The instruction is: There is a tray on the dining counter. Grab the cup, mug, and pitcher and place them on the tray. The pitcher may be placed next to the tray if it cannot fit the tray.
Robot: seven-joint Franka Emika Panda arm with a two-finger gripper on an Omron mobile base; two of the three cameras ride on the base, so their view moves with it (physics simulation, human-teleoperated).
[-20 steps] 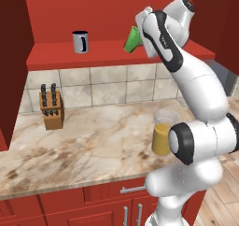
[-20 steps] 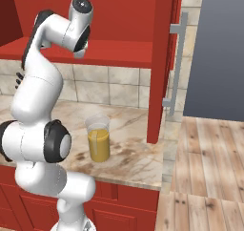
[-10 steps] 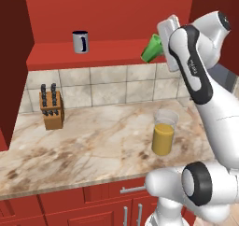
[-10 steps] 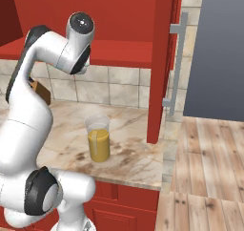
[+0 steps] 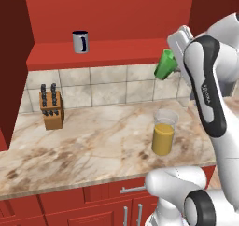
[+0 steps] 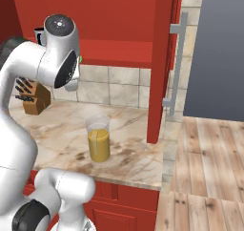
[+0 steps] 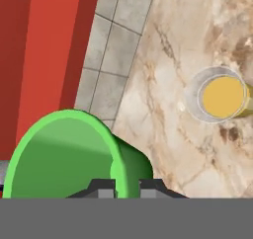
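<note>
In the left base view, I held the cup [image 5: 164, 65] tilted in the air in front of the red shelf, above the wall counter [image 5: 93, 141] where the pitcher [image 5: 164, 132] stood, while the mug [image 5: 80, 41] sat up on the shelf and the knife block [image 5: 51, 110] stood by the tiles. In the right base view, the pitcher [image 6: 98, 138] stood on the marble near the counter's front edge, well apart from the knife block [image 6: 31, 97]. In the hand view, my gripper [image 7: 127, 187] was clamped on the rim of the cup [image 7: 74, 154], one fingertip inside the wall and one outside, with the pitcher [image 7: 221, 95] far below on the marble.

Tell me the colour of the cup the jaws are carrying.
Bright green, plain with no pattern. The cup shows best in the hand view, its open mouth facing the camera.
</note>
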